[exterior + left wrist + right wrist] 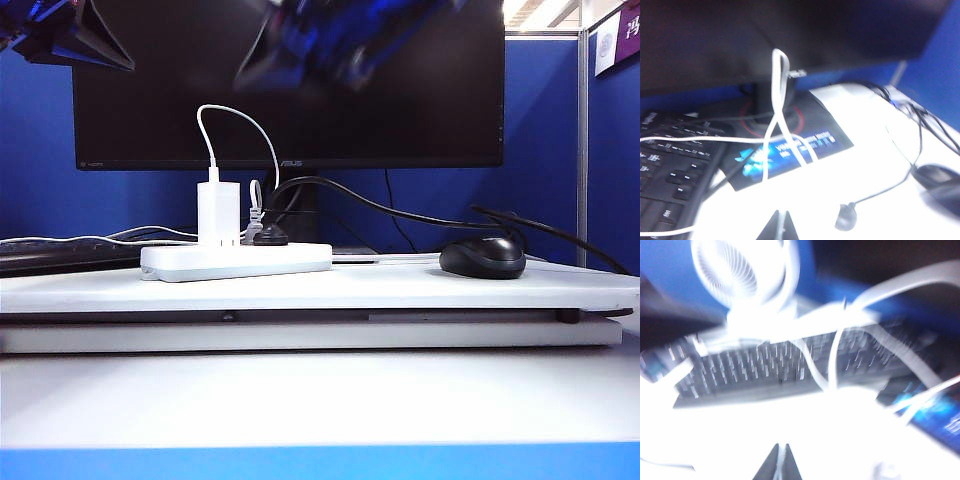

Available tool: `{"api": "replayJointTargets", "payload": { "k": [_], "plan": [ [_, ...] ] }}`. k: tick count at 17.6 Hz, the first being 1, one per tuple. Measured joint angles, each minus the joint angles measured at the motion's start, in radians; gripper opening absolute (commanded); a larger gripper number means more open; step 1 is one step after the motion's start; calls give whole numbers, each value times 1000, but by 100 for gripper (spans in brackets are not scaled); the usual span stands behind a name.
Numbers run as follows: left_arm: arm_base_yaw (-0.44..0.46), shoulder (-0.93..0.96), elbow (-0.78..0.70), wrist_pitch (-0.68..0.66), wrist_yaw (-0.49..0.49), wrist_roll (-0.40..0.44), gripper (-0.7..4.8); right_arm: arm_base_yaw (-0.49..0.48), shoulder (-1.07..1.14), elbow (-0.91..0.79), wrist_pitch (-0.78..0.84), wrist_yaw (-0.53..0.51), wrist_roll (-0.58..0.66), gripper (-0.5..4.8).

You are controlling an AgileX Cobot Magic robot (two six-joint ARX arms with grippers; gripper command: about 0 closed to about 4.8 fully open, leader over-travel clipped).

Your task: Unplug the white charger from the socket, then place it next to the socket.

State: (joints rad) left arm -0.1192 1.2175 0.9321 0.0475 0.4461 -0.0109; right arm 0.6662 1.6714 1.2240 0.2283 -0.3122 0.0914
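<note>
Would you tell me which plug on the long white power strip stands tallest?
The white rectangular charger, at the strip's left end; the round black plug beside it sits low.

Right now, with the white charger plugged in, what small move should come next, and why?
Probably lowering the right gripper toward the white charger, opening on the way. The charger stands upright in the socket; both grippers hang high above, the left gripper shut too.
</note>
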Motion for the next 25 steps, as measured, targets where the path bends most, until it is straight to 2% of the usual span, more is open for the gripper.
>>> {"api": "replayJointTargets", "payload": {
  "k": [1, 2, 4, 6, 10, 13, 18, 25],
  "plan": [
    [0, 0, 0, -8, 7, 12, -5, 13, 39, -2, -4, 3, -26, 164],
    [0, 0, 0, -14, 8, 16, -5, 23, 60, -2, -8, 7, -51, 402],
    [0, 0, 0, -40, 23, 25, -5, 50, 116, -1, 29, 98, -74, 391],
    [0, 0, 0, -64, 23, 65, -5, 46, 134, 0, 54, 132, -78, 323],
    [0, 13, 1, -141, 51, 253, -6, 28, 154, 2, 138, 155, -98, 324],
    [0, 95, 1, -124, 80, 334, -6, 5, 198, 9, 164, 159, -100, 323],
    [0, 219, 1, -73, 105, 332, -5, 4, 256, 91, 153, 128, -100, 323],
    [0, 252, 1, -67, 164, 312, -5, 4, 312, 154, 114, 107, -101, 323]
  ]
}}
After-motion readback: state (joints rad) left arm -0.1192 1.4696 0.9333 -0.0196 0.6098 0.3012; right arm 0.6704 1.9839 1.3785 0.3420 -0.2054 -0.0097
